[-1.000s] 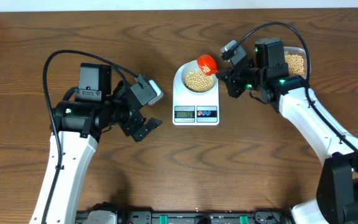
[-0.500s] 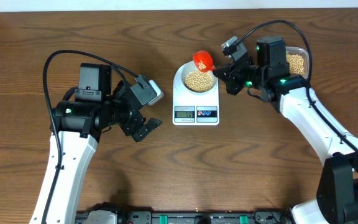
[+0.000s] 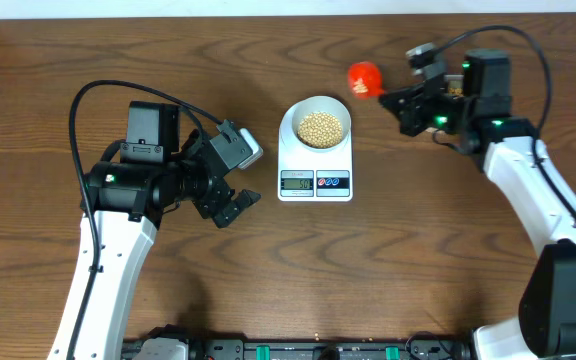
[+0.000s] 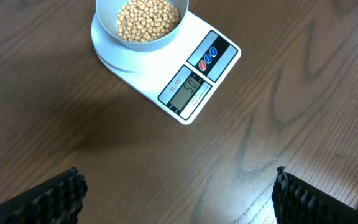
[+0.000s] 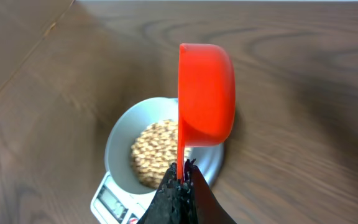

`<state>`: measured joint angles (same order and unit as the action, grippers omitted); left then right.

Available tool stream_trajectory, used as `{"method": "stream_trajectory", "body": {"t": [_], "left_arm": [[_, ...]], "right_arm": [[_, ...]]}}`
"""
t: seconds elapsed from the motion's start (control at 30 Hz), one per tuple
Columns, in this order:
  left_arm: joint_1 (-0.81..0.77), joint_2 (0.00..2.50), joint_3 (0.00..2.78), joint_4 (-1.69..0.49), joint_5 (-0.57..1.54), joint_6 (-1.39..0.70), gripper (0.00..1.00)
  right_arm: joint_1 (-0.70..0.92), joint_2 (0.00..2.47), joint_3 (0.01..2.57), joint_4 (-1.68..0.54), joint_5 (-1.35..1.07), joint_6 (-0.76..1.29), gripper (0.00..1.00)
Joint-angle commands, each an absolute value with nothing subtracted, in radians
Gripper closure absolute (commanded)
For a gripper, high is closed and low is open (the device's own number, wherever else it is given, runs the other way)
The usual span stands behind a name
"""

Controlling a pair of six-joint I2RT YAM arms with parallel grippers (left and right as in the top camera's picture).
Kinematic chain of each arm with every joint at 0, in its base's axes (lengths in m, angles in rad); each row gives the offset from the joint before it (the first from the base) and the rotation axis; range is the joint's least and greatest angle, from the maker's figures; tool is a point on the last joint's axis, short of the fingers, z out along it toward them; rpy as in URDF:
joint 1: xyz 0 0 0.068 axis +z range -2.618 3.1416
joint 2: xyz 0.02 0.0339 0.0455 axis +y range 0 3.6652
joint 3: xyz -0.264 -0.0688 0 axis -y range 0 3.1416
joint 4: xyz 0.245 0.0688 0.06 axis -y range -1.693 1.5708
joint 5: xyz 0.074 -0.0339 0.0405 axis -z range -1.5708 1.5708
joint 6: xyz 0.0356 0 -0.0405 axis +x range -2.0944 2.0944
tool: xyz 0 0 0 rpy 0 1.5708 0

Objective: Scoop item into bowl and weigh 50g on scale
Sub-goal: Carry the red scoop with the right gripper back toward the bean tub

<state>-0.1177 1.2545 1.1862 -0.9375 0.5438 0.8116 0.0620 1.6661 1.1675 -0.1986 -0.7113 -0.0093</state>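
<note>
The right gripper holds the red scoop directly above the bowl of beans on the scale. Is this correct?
Not quite. The right gripper holds the red scoop to the right of the bowl of beans on the scale, over the table; the overhead view shows it.

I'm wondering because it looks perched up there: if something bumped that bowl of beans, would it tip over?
Probably not easily. The bowl is wide and sits centred on the scale, so it would likely slide first. The beans only cover the bottom of it, so it is probably fairly light. Spilled beans, being round, would likely roll.
</note>
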Motion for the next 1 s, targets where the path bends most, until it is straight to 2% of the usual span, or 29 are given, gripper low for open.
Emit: {"method": "stream_trajectory", "body": {"t": [0.0, 0.47, 0.97], "left_arm": [[-0.112, 1.241, 1.202, -0.941, 0.542, 0.807, 0.02], [-0.112, 1.241, 1.202, -0.941, 0.542, 0.807, 0.02], [-0.112, 1.241, 1.202, -0.941, 0.542, 0.807, 0.02]], "right_arm": [[-0.003, 1.613, 1.164, -0.21, -0.736, 0.007, 0.99], [-0.208, 1.6, 1.164, -0.3, -0.591, -0.093, 0.99], [-0.166, 1.601, 1.164, -0.354, -0.175, -0.35, 0.99]]}}
